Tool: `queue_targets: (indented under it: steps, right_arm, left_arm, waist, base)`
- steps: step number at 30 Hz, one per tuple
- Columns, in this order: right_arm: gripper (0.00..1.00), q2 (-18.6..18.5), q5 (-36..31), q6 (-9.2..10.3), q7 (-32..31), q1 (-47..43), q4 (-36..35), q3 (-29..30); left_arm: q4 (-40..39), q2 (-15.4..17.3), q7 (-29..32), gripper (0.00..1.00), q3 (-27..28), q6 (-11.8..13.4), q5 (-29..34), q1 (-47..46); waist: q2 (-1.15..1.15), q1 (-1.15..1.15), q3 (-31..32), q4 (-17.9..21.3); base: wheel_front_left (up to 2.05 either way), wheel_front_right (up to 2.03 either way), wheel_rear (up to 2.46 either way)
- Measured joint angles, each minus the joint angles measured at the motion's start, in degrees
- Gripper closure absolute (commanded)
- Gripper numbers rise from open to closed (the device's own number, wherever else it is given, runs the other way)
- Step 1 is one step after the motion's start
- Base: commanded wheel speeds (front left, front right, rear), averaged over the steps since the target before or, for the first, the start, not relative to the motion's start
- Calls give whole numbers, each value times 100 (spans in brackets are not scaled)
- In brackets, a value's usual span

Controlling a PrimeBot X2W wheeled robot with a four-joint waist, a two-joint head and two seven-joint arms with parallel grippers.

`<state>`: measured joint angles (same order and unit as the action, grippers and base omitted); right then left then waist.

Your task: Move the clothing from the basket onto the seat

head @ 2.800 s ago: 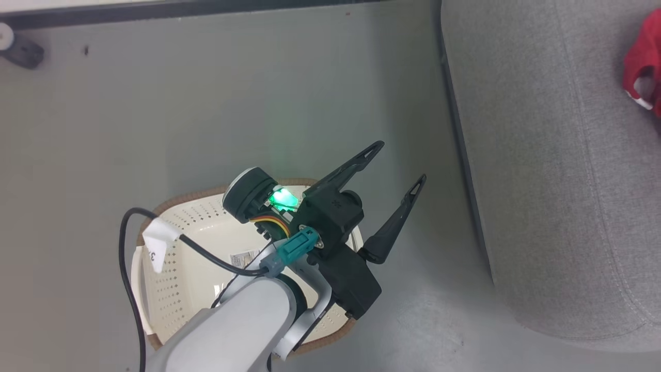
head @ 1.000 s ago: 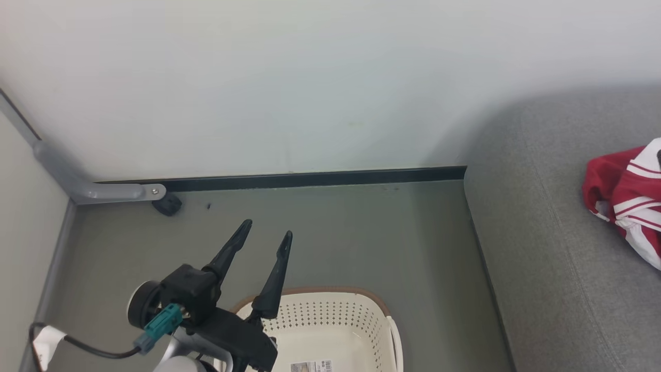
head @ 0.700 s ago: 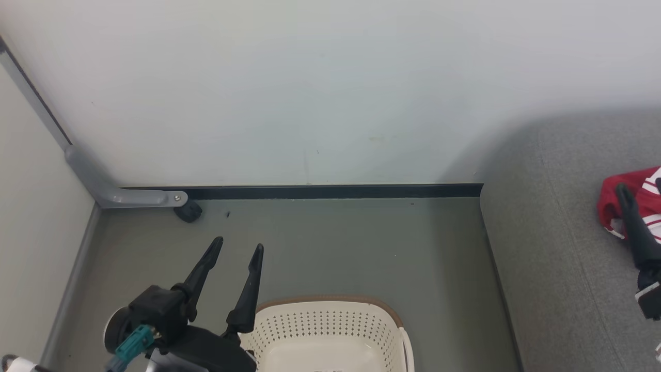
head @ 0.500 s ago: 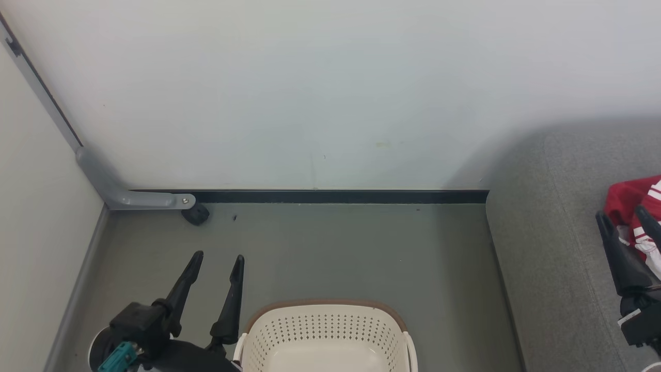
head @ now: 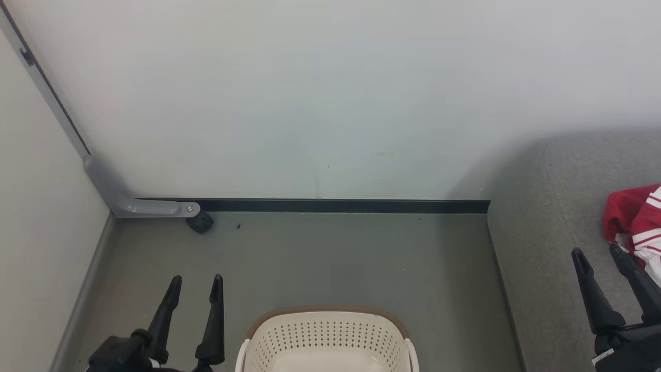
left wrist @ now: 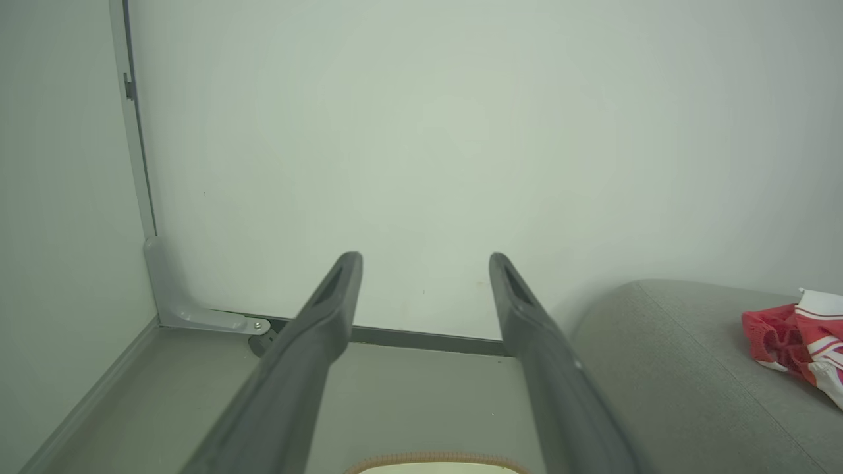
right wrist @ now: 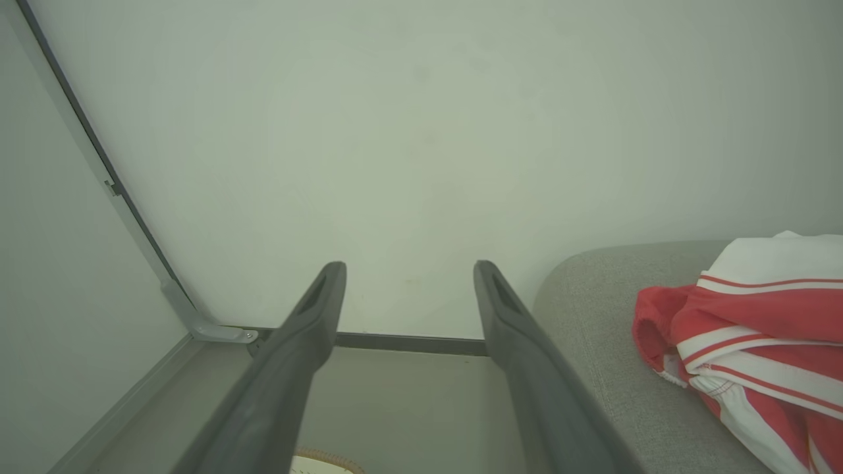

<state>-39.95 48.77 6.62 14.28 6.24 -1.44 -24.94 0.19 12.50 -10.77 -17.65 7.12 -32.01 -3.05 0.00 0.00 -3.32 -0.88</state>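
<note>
The cream basket (head: pixel 327 341) with its brown rim stands on the floor at the bottom middle of the head view; what shows of its inside is bare. Red clothing (head: pixel 634 222) with white stripes lies on the grey seat (head: pixel 547 248) at the right edge. My left gripper (head: pixel 197 281) hangs open to the left of the basket, with nothing between its fingers. Over the seat my right gripper (head: pixel 596 253) is open too, just left of the clothing and apart from it. From the wrists, the clothing (right wrist: pixel 757 336) (left wrist: pixel 793 329) rests on the seat (right wrist: pixel 593 316) (left wrist: pixel 665 342).
A pale wall (head: pixel 330 93) closes off the back, with a dark skirting strip (head: pixel 335 205) along its foot. A grey bracket (head: pixel 129 199) and a small black caster (head: pixel 200 222) sit in the left corner. Grey floor (head: pixel 335 258) stretches between basket and wall.
The head camera has tilted up from the basket to the wall. Both grippers have sunk lower in the view, still open. The right gripper has drawn back from the clothing.
</note>
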Motion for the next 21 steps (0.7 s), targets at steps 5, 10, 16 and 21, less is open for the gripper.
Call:
queue_targets:
  steps: [5, 10, 16, 21]
  right_arm:
    - [0, 141, -204, 1, 0, -156, -5, 197]
    - [0, 221, -302, 1, 0, -293, 62, 420]
    - [0, 461, -520, 2, 0, -357, 67, 522]
    - [0, 592, -645, 29, 0, -374, 67, 598]
  left_arm:
    - [-29, -44, -49, 0, 48, 0, 78, 35]
    - [-14, -105, -51, 0, 79, 0, 163, 139]
    - [-9, -170, -51, 0, 88, 0, 285, 138]
    - [-9, -212, -51, 0, 94, 0, 332, 138]
  waist:
    - [0, 0, 2, 12]
    - [-1, 0, 3, 18]
    - [0, 0, 7, 18]
    - [0, 0, 6, 17]
  base:
    - [0, 0, 0]
    - [0, 0, 0]
    - [0, 0, 0]
    - [0, 0, 0]
